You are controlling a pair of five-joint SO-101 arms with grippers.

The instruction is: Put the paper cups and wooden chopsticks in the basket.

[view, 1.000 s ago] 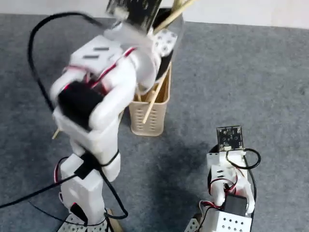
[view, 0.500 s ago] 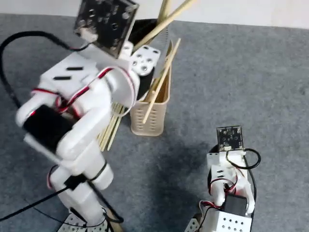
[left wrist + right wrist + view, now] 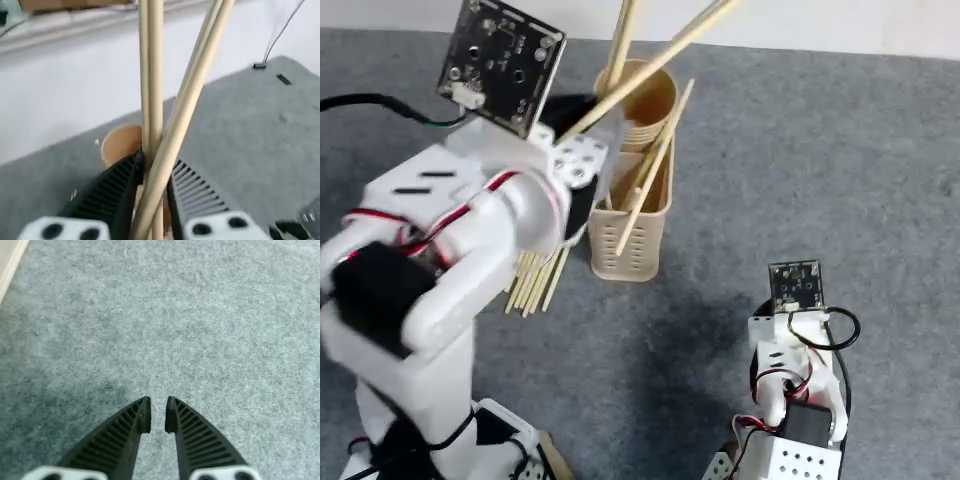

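Note:
A tan slotted basket point(image 3: 632, 240) stands upright on the grey mat. Stacked paper cups point(image 3: 645, 100) sit inside it, and the paper cups point(image 3: 120, 145) also lie beyond the fingertips in the left wrist view. Several wooden chopsticks point(image 3: 655, 160) lean in the basket. My left gripper point(image 3: 152, 167) is shut on a few chopsticks point(image 3: 160, 100) that stick up and cross; in the high view these held chopsticks point(image 3: 650, 55) rise over the basket's rim, beside the cups. A bundle of loose chopsticks point(image 3: 535, 280) lies on the mat left of the basket. My right gripper point(image 3: 156, 417) is shut on nothing, low over bare mat.
The right arm point(image 3: 795, 390) sits folded at the front right, well away from the basket. The left arm point(image 3: 450, 250) looms over the mat's left side. A beige edge point(image 3: 10, 265) shows at a corner of the right wrist view. Open mat lies right of the basket.
The left arm swung left and toward the front from over the basket with chopsticks in its grip, uncovering the cups and the loose bundle on the mat. The right arm has not moved.

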